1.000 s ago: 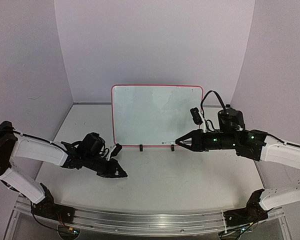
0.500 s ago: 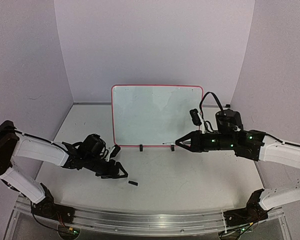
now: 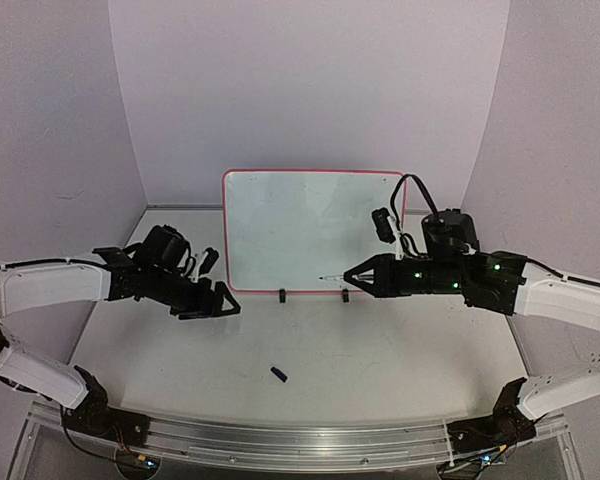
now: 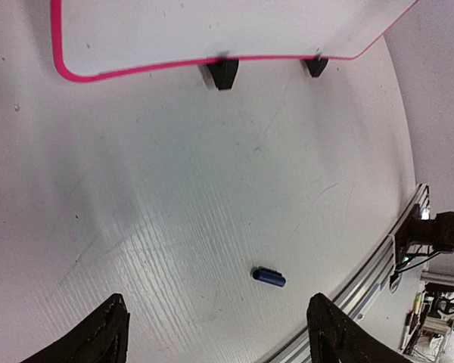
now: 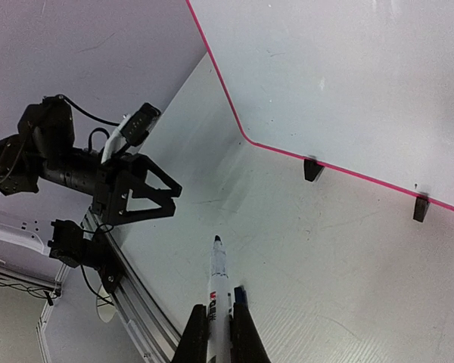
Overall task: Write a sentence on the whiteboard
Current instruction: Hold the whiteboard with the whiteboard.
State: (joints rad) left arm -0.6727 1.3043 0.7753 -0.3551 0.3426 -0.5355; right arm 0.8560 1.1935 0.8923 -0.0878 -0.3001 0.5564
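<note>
Whiteboard (image 4: 212, 30) is cut off by the top edge in both wrist views

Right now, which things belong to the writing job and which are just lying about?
Job: whiteboard; marker, clamped in the right gripper.
Lying about: small blue cap, loose on the table.

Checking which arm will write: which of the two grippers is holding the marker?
The right gripper, shut on the marker. The left gripper is open and empty, above a small blue cap on the table.
</note>
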